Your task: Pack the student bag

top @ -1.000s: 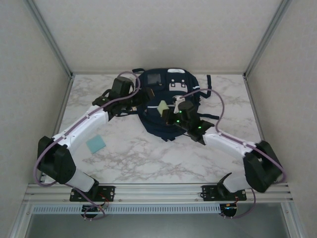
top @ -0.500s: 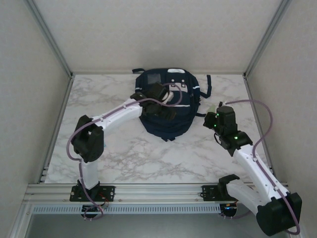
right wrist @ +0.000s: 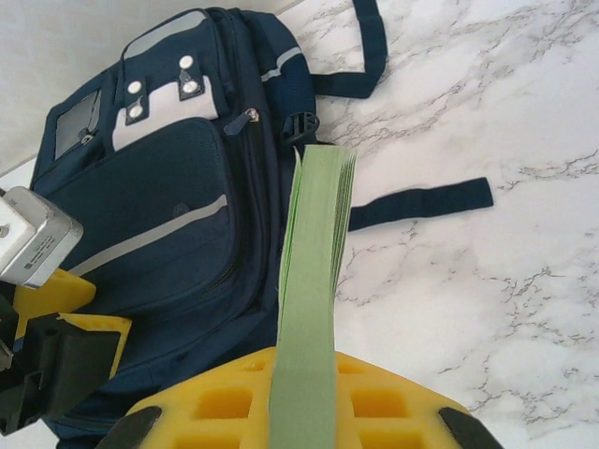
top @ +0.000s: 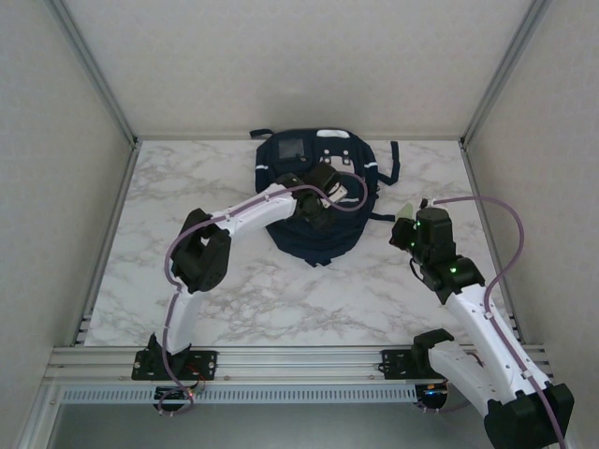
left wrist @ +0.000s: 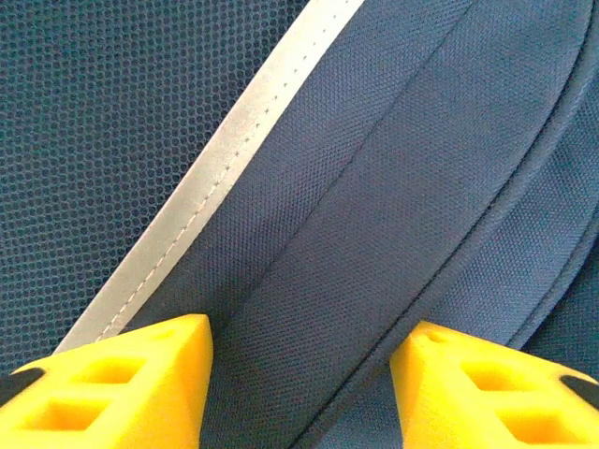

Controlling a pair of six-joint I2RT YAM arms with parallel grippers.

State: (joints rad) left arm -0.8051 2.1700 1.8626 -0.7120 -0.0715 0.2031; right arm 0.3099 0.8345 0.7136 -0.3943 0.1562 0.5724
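Left gripper [left wrist: 299,351] reaches far forward, jaws parted; right gripper [top: 409,227] hangs nearer, jaws clamping a green notepad [right wrist: 314,271].

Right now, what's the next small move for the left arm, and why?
Probably close the left gripper on the student bag fabric between its parted jaws, to pull a pocket open: the right gripper holds a green pad beside it, and the pockets look shut.

A thin pale green pad of paper [right wrist: 315,271] shows edge-on over the white, grey-veined marble table [right wrist: 487,281]. Plain pale walls [top: 281,65] enclose the table.
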